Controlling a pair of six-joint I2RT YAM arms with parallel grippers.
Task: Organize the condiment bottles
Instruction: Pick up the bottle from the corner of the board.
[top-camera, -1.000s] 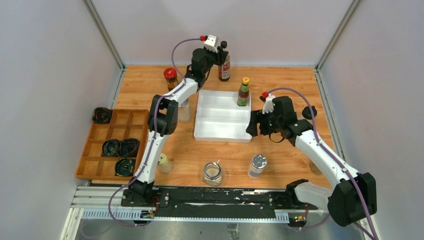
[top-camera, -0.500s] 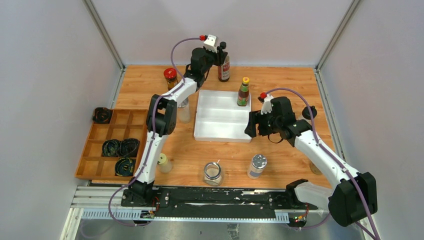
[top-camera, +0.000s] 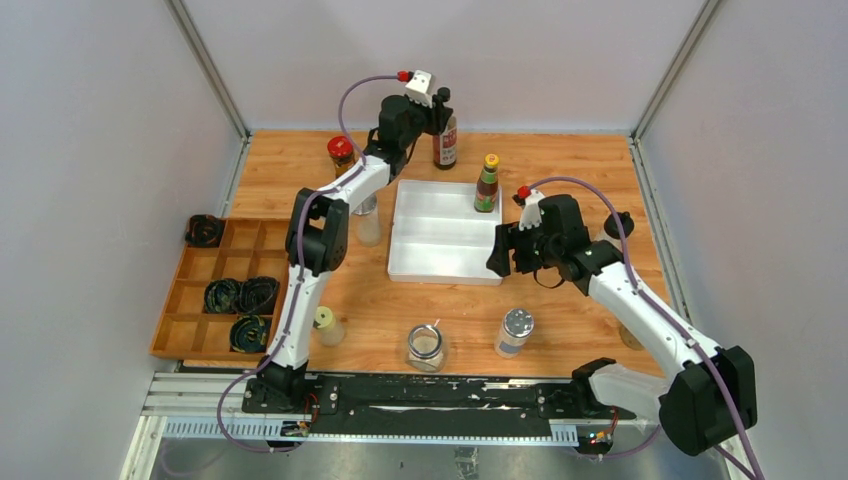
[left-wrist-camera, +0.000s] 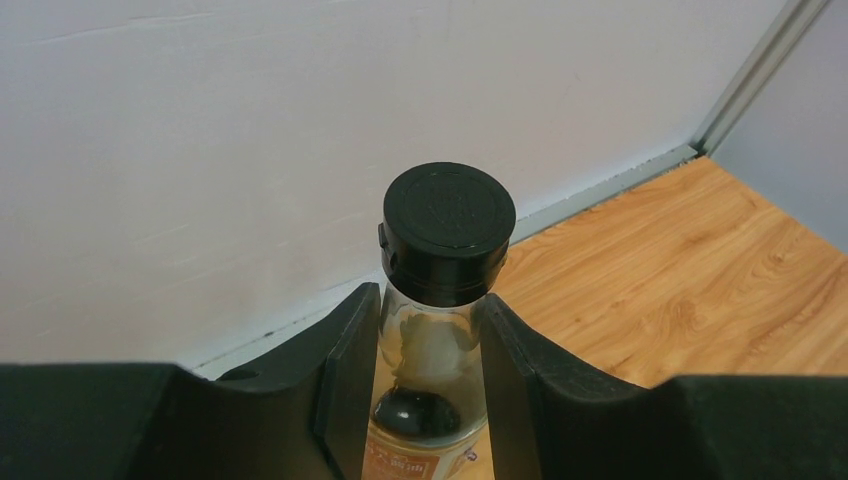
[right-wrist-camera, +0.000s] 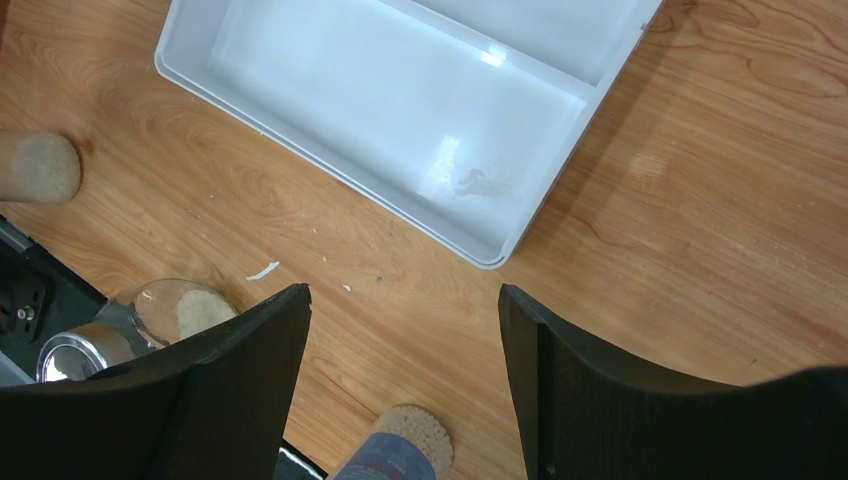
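My left gripper (top-camera: 441, 108) is shut on the neck of the tall clear bottle (top-camera: 446, 145), which has a black cap and a red label and stands at the back edge. In the left wrist view both fingers (left-wrist-camera: 350, 370) press the neck under the black cap (left-wrist-camera: 450, 225). A yellow-capped bottle (top-camera: 487, 184) stands in the white tray (top-camera: 440, 255). My right gripper (top-camera: 500, 250) is open and empty at the tray's front right corner. In the right wrist view a blue-labelled jar (right-wrist-camera: 395, 455) sits below its open jaws.
A red-capped jar (top-camera: 340, 153) and a clear bottle (top-camera: 368, 225) stand left of the tray. A small yellow-capped bottle (top-camera: 325, 326), a glass jar (top-camera: 426, 346) and a silver-capped jar (top-camera: 515, 331) stand near the front. A wooden divider box (top-camera: 222, 290) holds black coiled cables.
My left gripper has shifted slightly left with the tall bottle in it. My right gripper has moved a little left towards the tray corner.
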